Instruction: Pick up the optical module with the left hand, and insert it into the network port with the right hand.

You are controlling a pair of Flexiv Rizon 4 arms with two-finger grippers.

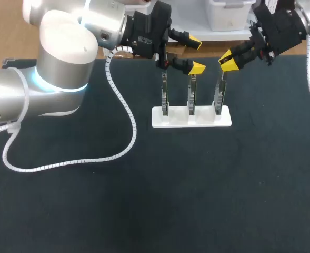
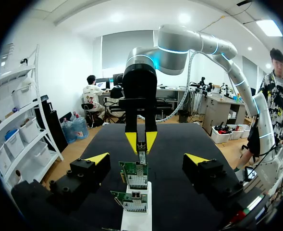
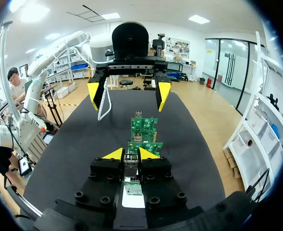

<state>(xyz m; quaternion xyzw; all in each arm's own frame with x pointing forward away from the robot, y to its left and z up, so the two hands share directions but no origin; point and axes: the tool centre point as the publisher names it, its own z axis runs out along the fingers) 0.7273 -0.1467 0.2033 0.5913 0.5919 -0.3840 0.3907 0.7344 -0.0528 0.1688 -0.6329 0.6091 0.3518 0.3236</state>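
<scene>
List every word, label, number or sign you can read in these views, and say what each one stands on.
No text is legible in any view.
Left gripper, on its black housing: a small pale mark, too blurred to read.
Circuit boards in the white holder: component markings too small to read.
Optical module between the right gripper fingertips: no marking can be made out.

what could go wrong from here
1. The right gripper holds the optical module just above the right-end board; a tilted push may jam it and rock the white stand.
2. The open left gripper hangs close by, so the arms could bump.
</scene>
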